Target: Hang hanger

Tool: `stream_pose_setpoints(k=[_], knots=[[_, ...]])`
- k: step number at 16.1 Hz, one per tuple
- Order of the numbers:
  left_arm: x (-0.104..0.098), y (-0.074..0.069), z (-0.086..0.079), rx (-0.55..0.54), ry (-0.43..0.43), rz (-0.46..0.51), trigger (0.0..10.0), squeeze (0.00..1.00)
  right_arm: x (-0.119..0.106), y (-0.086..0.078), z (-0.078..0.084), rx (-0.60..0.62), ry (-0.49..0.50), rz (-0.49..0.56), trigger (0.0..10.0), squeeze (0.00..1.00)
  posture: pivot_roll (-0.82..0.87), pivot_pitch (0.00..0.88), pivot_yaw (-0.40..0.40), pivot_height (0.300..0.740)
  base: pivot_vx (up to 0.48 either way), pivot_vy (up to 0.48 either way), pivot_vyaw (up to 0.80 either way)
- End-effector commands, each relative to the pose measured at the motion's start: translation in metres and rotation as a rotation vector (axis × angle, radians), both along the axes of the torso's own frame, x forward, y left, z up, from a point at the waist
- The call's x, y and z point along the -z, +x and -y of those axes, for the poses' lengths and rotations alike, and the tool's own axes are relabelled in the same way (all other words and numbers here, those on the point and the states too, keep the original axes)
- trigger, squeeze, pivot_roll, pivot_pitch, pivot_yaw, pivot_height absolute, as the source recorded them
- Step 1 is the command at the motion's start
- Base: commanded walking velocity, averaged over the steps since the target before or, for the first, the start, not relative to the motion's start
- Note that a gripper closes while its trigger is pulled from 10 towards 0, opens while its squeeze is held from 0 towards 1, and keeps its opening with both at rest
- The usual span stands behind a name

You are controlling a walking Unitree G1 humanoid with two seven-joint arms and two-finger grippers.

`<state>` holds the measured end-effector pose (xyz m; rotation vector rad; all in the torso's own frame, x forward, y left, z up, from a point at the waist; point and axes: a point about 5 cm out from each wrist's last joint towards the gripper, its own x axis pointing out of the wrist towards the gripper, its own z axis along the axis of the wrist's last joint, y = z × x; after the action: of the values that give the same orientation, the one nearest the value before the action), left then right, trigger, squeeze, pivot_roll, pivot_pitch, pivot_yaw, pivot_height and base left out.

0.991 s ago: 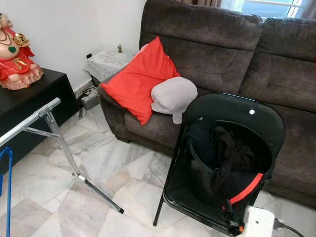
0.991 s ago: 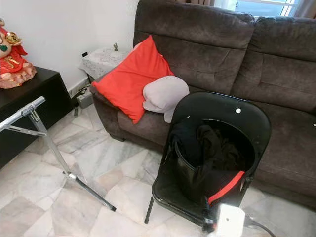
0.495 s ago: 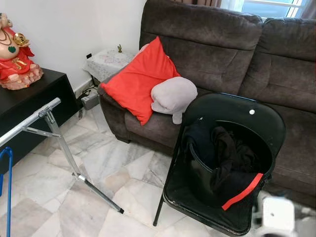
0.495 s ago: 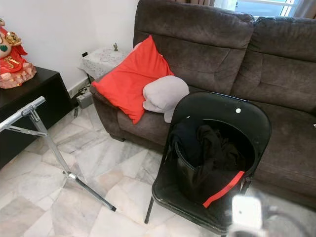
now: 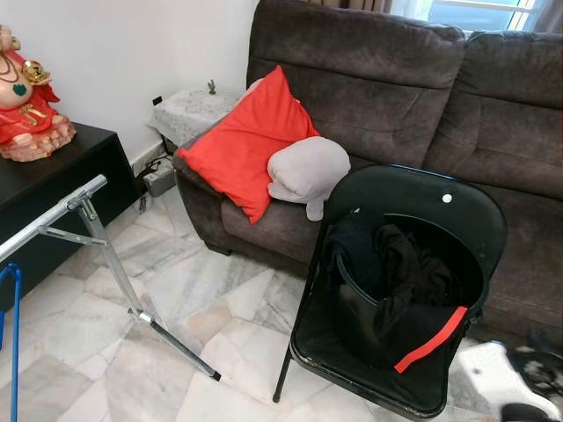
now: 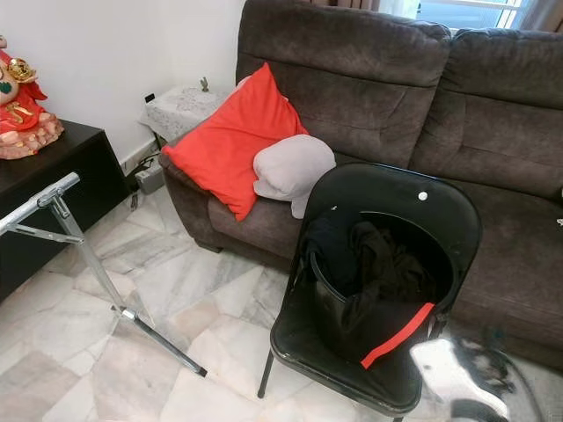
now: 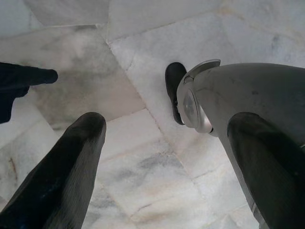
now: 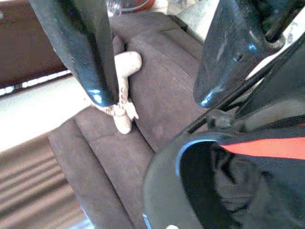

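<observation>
The right gripper [image 8: 152, 62], fingers apart and empty, has pulled back from the dark garment with the red band [image 5: 431, 339] to the lower right, so the garment is not yet picked up. It lies with other dark clothes in the black bin on the black folding chair [image 5: 413, 220]. The left gripper [image 7: 167, 157] hangs over the marble floor [image 5: 202, 299], fingers apart. Left of it stands a metal rack [image 5: 88, 237]; behind is the brown sofa [image 5: 387, 88].
</observation>
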<state>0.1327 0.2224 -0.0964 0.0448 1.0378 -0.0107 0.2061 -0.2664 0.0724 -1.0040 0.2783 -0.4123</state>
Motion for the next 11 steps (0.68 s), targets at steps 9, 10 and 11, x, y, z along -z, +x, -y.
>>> stream_pose_setpoints(k=[9,10,11], knots=[[0.002,-0.006,-0.003,0.007,0.012,-0.023,10.0,0.0,0.022,0.01,-0.008,-0.125,-0.074,-0.143,10.0,0.0,-0.03,0.077,0.032,0.74,0.0,0.0,0.0],[0.002,-0.006,-0.003,0.008,0.011,-0.024,10.0,0.0,0.023,0.009,-0.009,-0.14,-0.079,-0.151,10.0,0.0,-0.03,0.077,0.032,0.74,0.0,0.0,0.0],[0.002,-0.006,-0.003,0.01,0.011,-0.024,10.0,0.0,0.025,0.009,-0.012,-0.164,-0.09,-0.163,10.0,0.0,-0.03,0.074,0.032,0.74,0.0,0.0,0.0]])
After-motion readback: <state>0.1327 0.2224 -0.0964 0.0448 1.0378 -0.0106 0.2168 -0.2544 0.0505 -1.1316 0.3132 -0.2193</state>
